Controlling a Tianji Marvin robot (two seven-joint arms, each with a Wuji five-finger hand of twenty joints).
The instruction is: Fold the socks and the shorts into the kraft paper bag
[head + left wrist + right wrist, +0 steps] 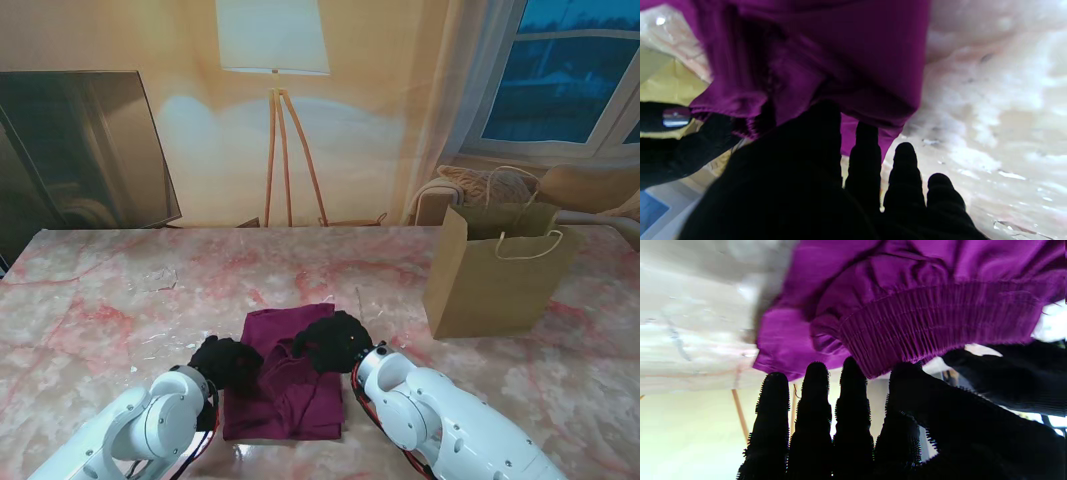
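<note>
The purple shorts [290,385] lie crumpled on the marble table [110,300], right in front of me. My left hand [228,362] in its black glove is opening at their left side. My right hand [335,340] is part open at the bunched middle, on the right. In the right wrist view the ribbed waistband [933,326] is lifted, just beyond the open fingertips [853,396]. The left wrist view has the shorts' raised edge [840,50] at the open fingers [867,156]. The kraft paper bag [495,275] stands open and upright at the far right. No socks are in view.
Behind the table stand a floor lamp [275,120], a dark screen [80,150] on the left and an armchair [500,185] behind the bag. A window [570,70] is at the back right.
</note>
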